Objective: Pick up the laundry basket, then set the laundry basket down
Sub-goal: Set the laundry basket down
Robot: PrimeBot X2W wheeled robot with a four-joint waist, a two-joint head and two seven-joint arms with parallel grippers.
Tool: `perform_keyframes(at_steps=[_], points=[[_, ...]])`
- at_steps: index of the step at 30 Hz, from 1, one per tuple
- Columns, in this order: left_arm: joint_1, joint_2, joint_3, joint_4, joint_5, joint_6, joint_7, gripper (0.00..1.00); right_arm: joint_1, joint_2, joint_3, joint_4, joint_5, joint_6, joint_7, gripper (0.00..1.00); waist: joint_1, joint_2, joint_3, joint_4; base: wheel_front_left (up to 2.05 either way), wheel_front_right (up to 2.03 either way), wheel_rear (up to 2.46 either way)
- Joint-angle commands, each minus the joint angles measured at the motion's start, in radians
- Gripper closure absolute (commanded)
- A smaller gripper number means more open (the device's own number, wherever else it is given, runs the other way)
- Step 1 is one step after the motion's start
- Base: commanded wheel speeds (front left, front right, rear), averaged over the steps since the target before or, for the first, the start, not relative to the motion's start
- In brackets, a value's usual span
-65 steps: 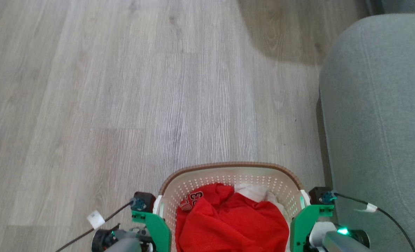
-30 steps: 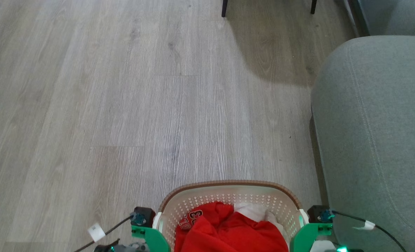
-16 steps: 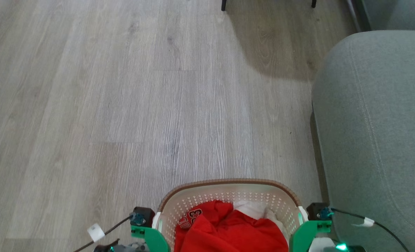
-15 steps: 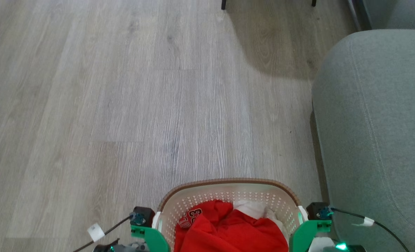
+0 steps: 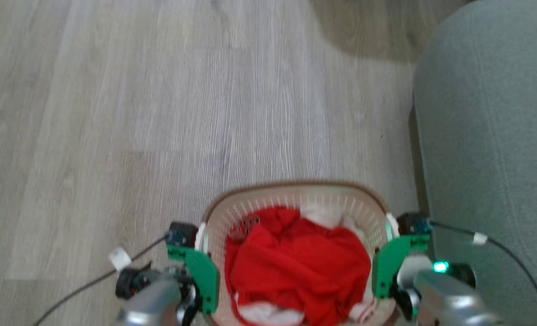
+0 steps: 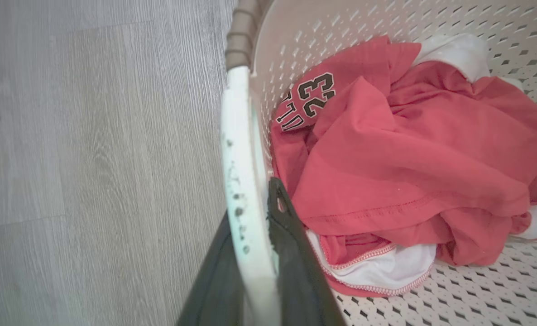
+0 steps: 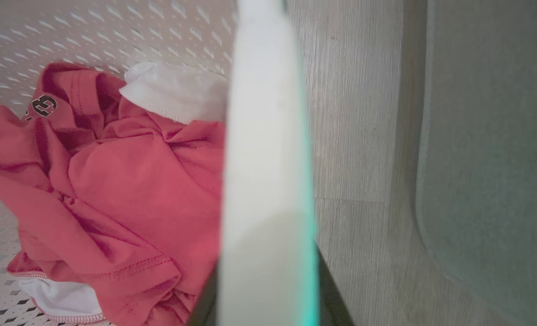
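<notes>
The laundry basket (image 5: 295, 186), cream perforated plastic with a brown rim, sits at the bottom middle of the head view between my two arms, a little blurred. Red and white clothes (image 5: 295, 267) fill it. My left gripper (image 5: 199, 256) is shut on the basket's left white handle (image 6: 243, 181), with a dark finger (image 6: 291, 253) on the inner side of the handle. My right gripper (image 5: 388, 253) is shut on the right white handle (image 7: 264, 136). I cannot tell whether the basket's bottom touches the floor.
A grey upholstered sofa (image 5: 486, 136) stands close along the basket's right side, also seen as the sofa (image 7: 490, 136) just beyond the right handle. Pale wood floor (image 5: 160, 113) stretches ahead and to the left. Black cables (image 5: 504, 253) trail from both wrists.
The whole head picture has shifted: the camera now looks further down, so more of the basket and both arms show. Both grippers keep their hold on the handles.
</notes>
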Motion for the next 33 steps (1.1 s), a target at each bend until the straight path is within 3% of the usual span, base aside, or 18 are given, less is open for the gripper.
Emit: perform_keyframes(at_steps=[1,15,33], points=[[-0.068,0.024,0.012,0.002,0.003,0.007,-0.012,1.00,-0.048,0.000,0.022,-0.010,-0.007,0.006,-0.027,1.00,-0.0002,0.0000,0.052,0.002,0.00,0.00,0.00],[-0.312,0.024,0.009,-0.008,0.014,0.013,-0.053,1.00,-0.297,0.000,-0.011,0.010,-0.052,0.006,-0.072,1.00,-0.0002,0.0000,0.340,0.021,0.00,0.00,0.00],[-0.542,0.024,-0.004,-0.025,0.014,0.031,-0.092,1.00,-0.503,-0.047,-0.240,0.010,-0.287,0.006,-0.077,1.00,-0.0002,0.0000,0.666,0.058,0.00,0.00,0.00]])
